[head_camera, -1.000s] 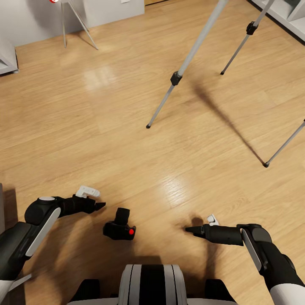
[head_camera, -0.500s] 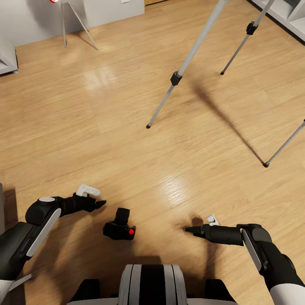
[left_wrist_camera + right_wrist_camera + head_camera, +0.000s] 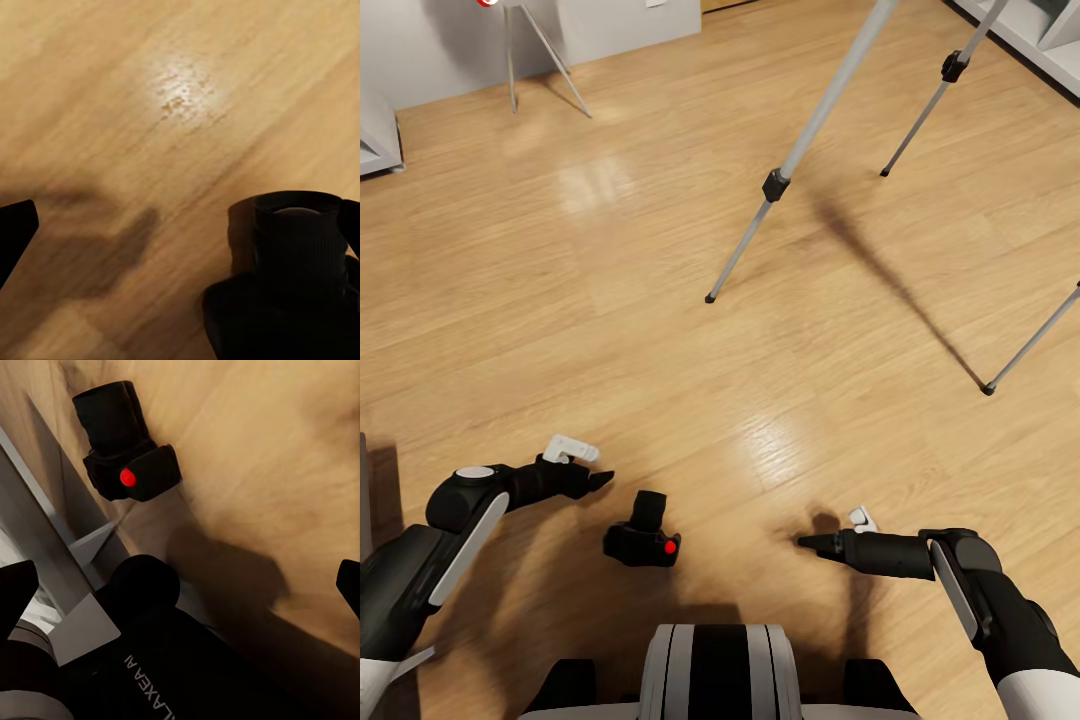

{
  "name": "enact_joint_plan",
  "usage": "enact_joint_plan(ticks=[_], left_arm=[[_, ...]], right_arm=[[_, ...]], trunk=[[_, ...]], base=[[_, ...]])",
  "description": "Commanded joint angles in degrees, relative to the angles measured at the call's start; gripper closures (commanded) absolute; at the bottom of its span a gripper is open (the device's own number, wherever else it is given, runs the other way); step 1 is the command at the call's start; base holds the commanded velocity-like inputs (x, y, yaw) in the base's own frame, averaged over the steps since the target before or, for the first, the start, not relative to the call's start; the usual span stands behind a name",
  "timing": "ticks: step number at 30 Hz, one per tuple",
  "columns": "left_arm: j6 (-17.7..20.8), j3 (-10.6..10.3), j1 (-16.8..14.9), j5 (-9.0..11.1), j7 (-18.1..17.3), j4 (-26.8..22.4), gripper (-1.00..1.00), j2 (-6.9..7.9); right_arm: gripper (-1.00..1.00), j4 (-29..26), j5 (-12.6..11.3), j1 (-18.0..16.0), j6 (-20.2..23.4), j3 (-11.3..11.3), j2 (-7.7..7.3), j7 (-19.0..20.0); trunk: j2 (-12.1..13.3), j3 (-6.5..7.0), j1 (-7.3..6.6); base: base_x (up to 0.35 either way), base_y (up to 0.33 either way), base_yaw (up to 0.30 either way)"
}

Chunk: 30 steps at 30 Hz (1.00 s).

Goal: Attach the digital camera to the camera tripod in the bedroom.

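Note:
The digital camera [image 3: 643,541] lies on the wooden floor just ahead of my trunk, black with its red dot facing up. My left gripper [image 3: 600,480] hovers a little to its left, open, and the left wrist view has the camera [image 3: 296,292] close beside one fingertip. My right gripper [image 3: 805,541] is farther off to the camera's right, open and holding nothing; its wrist view looks across at the camera [image 3: 127,450]. The camera tripod [image 3: 815,120] stands ahead to the right, three silver legs spread on the floor, its head out of view.
A thin-legged lamp stand [image 3: 525,50] stands by the pale wall at the far left. Grey shelves [image 3: 1040,30] line the far right corner, and a grey unit [image 3: 375,130] sits at the left edge. Bare wooden floor stretches between me and the tripod's feet.
My left arm has crept slightly to the right, bringing its gripper a bit closer to the camera. The right arm, the camera and the tripod are unmoved.

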Motion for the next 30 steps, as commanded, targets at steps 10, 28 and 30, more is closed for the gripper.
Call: enact_joint_plan(ticks=[10,28,30], left_arm=[[0.3,-1.7,0.0,-0.2,-1.0,2.2,-1.0,4.11],[-5.6,-4.1,0.0,-1.1,-20.7,7.6,-1.0,7.15],[-6.2,-4.2,0.0,-2.2,-20.8,7.6,-1.0,7.17]], right_arm=[[-1.0,0.0,-0.4,0.0,0.4,0.0,-0.01,0.0],[-1.0,0.0,-0.4,0.0,0.4,-0.1,-0.01,0.0],[-1.0,0.0,-0.4,0.0,0.4,-0.1,-0.01,0.0]], trunk=[[0.0,-0.03,-0.01],[0.0,-0.03,-0.01],[0.0,-0.03,-0.01]], base=[[0.0,0.0,0.0],[0.0,0.0,0.0],[0.0,0.0,0.0]])
